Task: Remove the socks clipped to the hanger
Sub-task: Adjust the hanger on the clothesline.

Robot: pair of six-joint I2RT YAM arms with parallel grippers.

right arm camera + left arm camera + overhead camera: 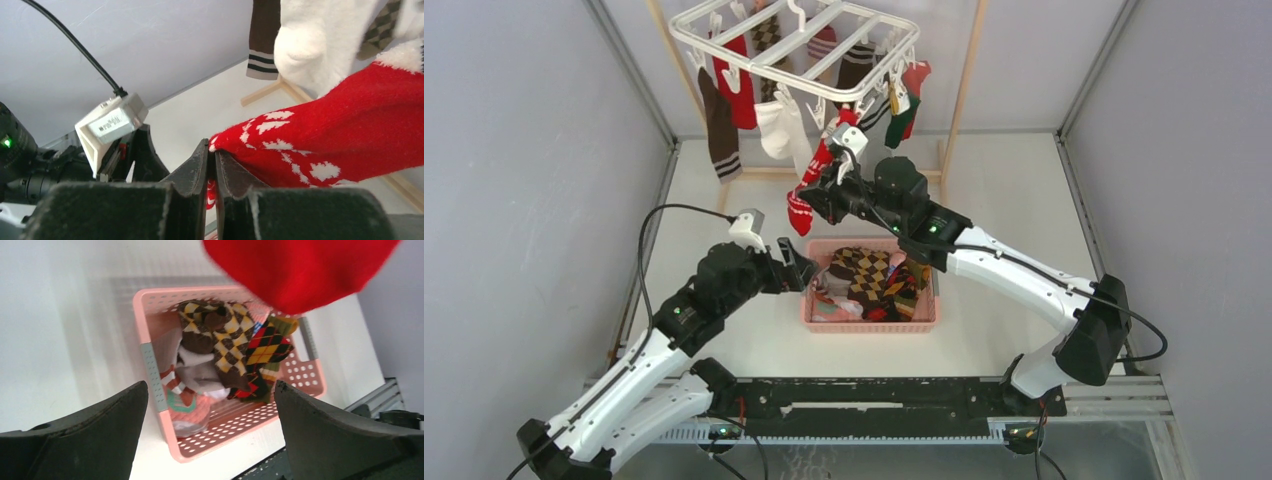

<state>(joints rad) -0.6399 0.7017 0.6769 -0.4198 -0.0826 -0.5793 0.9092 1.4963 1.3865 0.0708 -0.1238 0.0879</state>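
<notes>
We have the right fingers (212,150) closed on the red snowflake sock (340,145), pinching a fold near its toe end. In the top view the sock (816,170) runs slantwise from that pinch up to a clip on the near rail of the white hanger (769,68), where it appears to be clipped. Around it more socks hang from the frame, among them a dark brown sock with a striped cuff (719,125) and a white sock (776,130). The left fingers (796,262) are spread wide and hold nothing, hovering by the left end of the pink basket (869,325). The basket sits on the tabletop (1004,190) with several argyle and striped socks in it.

We judge the sock light, soft and stretchy. It will likely lengthen before the clip lets go, and the hanging frame may swing with the pull. A thin pinch of knit could slide out, so we would rather hold a thicker bunch closer to the clip and pull straight down, away from the clip's mouth. Nothing here is fragile, though neighbouring socks could snag.
</notes>
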